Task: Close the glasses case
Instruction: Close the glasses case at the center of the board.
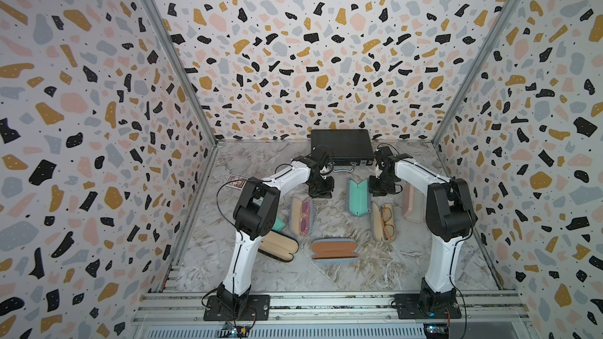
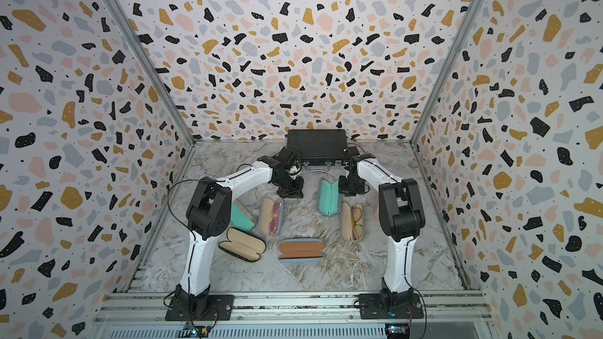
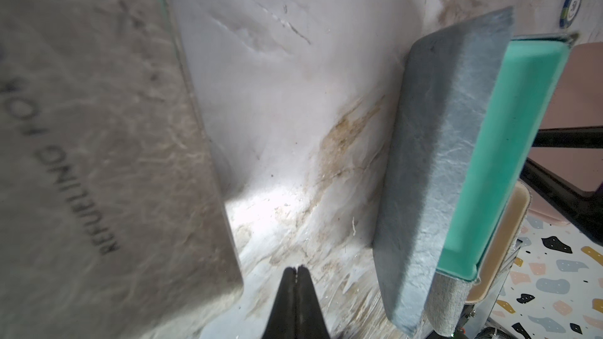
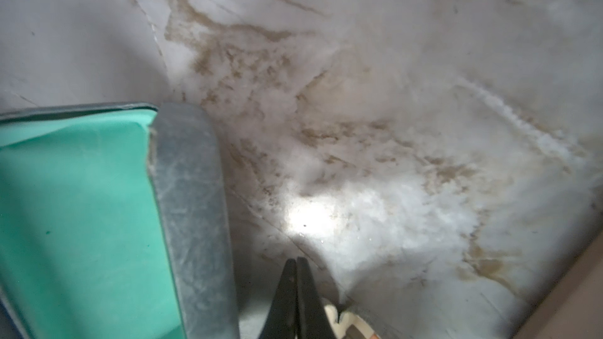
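Observation:
A glasses case (image 1: 358,197) (image 2: 329,197), grey outside and teal inside, stands half open in a V on the marble table between my two grippers. To the left of it my left gripper (image 1: 321,193) (image 2: 290,192) points down at the table, jaws shut and empty. The left wrist view shows its closed tips (image 3: 296,269) apart from the case's grey shell (image 3: 434,164). My right gripper (image 1: 380,191) (image 2: 350,190) hangs just right of the case, also shut on nothing. Its tips (image 4: 296,260) sit beside the case's grey edge (image 4: 192,210), not touching.
Other cases lie around: a grey one with pink glasses (image 1: 301,216), a beige one with orange-framed glasses (image 1: 383,221), a brown-lined one (image 1: 333,249), a black one lined beige (image 1: 277,247), a pink one (image 1: 411,205). A black box (image 1: 341,145) stands at the back.

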Tool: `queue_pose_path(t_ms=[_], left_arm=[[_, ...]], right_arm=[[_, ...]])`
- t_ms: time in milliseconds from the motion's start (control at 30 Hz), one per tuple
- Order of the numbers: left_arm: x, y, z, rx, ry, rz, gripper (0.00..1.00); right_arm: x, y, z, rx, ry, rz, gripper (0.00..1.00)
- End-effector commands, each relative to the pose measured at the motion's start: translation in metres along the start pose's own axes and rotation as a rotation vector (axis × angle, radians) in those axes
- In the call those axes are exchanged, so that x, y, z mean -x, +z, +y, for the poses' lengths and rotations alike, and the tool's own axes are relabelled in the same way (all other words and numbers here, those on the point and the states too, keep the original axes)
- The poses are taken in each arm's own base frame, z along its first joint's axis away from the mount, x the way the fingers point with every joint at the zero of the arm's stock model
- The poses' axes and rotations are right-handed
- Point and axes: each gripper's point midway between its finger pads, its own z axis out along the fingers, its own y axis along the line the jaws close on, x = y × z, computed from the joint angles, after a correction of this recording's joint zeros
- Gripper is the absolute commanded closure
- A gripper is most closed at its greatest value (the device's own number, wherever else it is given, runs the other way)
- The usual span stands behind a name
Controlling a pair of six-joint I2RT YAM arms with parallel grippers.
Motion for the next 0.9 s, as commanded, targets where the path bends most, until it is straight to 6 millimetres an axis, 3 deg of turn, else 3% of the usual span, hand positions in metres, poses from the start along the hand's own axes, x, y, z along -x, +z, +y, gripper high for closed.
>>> queue_pose_path(t_ms=[0,567,867], left_arm=[[-0.002,0.004,-0.015,-0.014,0.033,0.018,1.00],[-0.004,0.016,-0.068,-0.099,0.102,0.037,1.00],[-0.005,0.016,-0.076,-0.105,0.112,0.033,1.00]], right_arm=[[0.011,-0.008,0.009,0.035,-0.013,-0.025,0.93],[0.011,-0.009,0.027,0.140,-0.017,-0.023,0.91],[0.005,-0.005,0.027,0.147,-0.017,-0.011,0.90]])
